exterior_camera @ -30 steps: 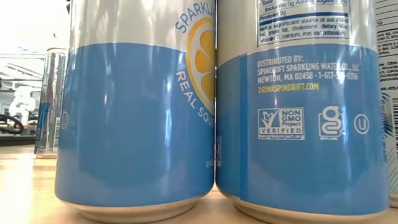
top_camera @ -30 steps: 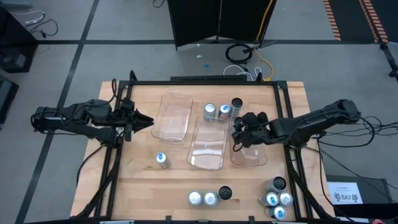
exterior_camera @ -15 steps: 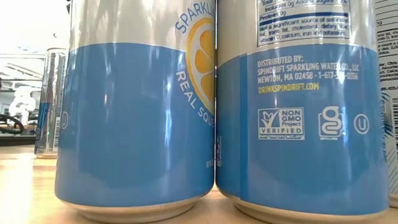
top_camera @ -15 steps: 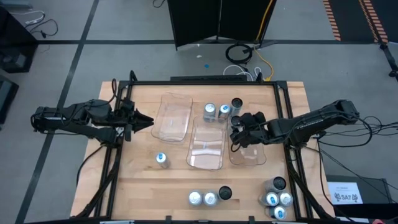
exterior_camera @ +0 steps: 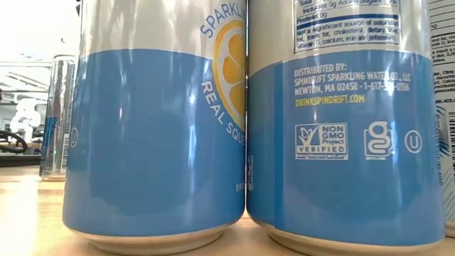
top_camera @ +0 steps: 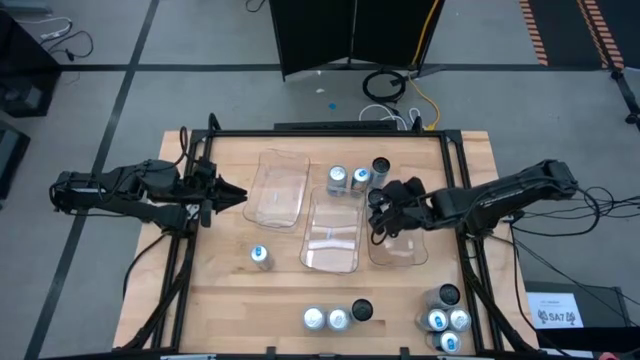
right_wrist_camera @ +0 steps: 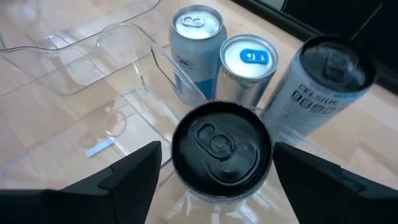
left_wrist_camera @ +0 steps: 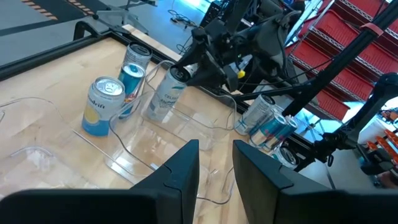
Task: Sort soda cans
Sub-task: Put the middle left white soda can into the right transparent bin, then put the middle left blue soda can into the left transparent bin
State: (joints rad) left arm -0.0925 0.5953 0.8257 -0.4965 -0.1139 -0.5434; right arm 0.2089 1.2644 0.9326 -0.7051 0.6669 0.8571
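Observation:
A black-topped soda can [right_wrist_camera: 221, 149] stands inside the right clear tray [top_camera: 408, 250], and looks tipped in the left wrist view [left_wrist_camera: 166, 93]. My right gripper [right_wrist_camera: 217, 155] is open above it, one finger on each side of its top. Just beyond the tray stand three more cans: a plain silver top [right_wrist_camera: 196, 25], a blue-marked top [right_wrist_camera: 250, 57] and a black top [right_wrist_camera: 333, 62]. My left gripper [top_camera: 240, 193] hovers at the table's left side. Its fingers [left_wrist_camera: 186, 168] are a little apart, with nothing between them. My right gripper comes at the black-topped can slanting down from the table's right, its fingers [right_wrist_camera: 134, 177] flanking the can's upper rim [right_wrist_camera: 177, 155]. A thin gap shows at one finger. At the other I cannot tell whether it touches.
The left tray [top_camera: 280, 190] and the middle tray [top_camera: 332, 240] hold no cans. One can [top_camera: 260, 255] stands alone near the left, three [top_camera: 338, 318] at the near edge and several [top_camera: 447, 318] at the near right corner. Two blue cans [exterior_camera: 153, 121] fill the low view.

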